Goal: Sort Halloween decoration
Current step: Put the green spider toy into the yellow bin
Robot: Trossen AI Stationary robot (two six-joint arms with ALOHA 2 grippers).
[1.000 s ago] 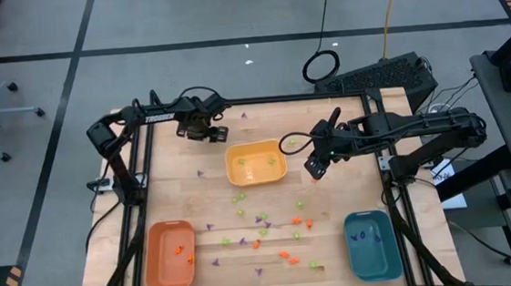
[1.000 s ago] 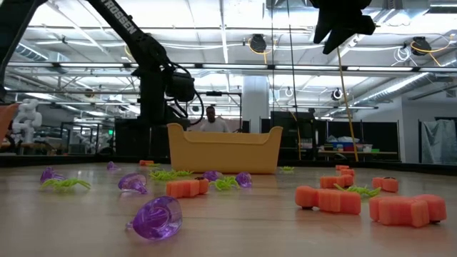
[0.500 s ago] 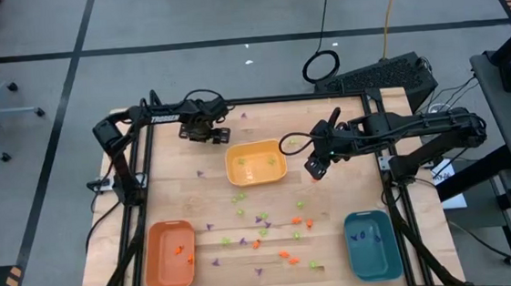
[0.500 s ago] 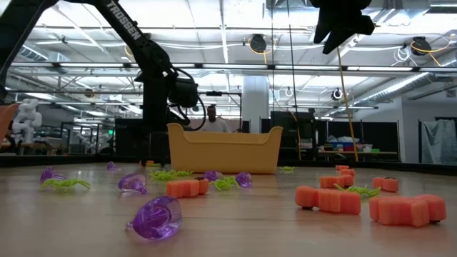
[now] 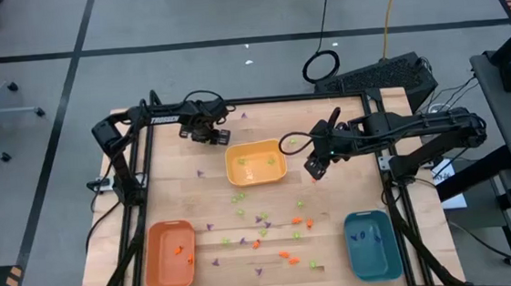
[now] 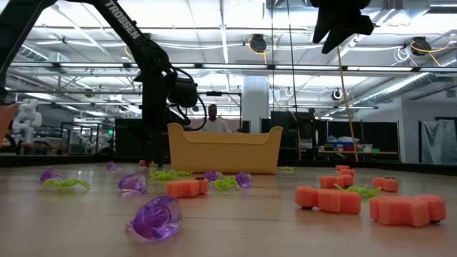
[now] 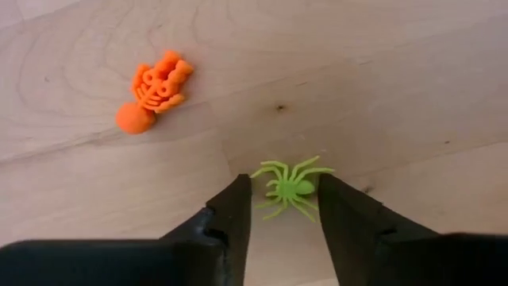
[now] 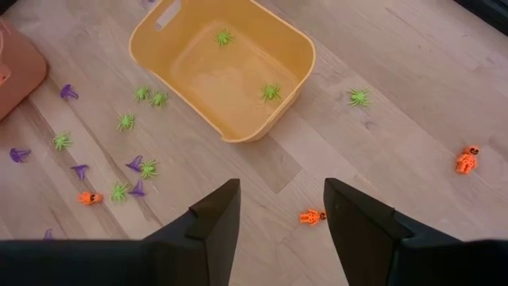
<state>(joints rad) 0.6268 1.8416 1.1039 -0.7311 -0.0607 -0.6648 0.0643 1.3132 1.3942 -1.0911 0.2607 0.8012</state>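
- Behind the yellow tray (image 5: 255, 162), at its far-left corner, my left gripper (image 7: 284, 208) has come down onto the wood, closer to the tray than it hung a second ago
- its fingers (image 7: 230, 213) have narrowed in that time and now stand either side of a light green spider (image 7: 289, 187), nearly touching its legs, though not yet clamped on it (I judge the pinch is still closing)
- an orange skeleton piece (image 7: 152, 92) lies near that spider, apart from it and outside the fingers, so I expect only the spider to come up
- the change means the pick is under way: green spiders already lie inside the yellow tray (image 8: 270, 92), so this one should go a short hop into it
- my right gripper (image 8: 276, 216) hangs high on the near-right side of the yellow tray, fingers spread and holding nothing; it has not shifted over the last second
- most of the Halloween decoration (image 5: 264, 229) lies scattered on the table (image 5: 177, 164) in front of the yellow tray: green spiders, purple hats and orange bits mixed together
- well forward of the yellow tray, the orange tray (image 5: 168, 254) sits to its left with a couple of orange pieces, the teal tray (image 5: 372, 242) to its right with a few purple ones, so sorting is far from done
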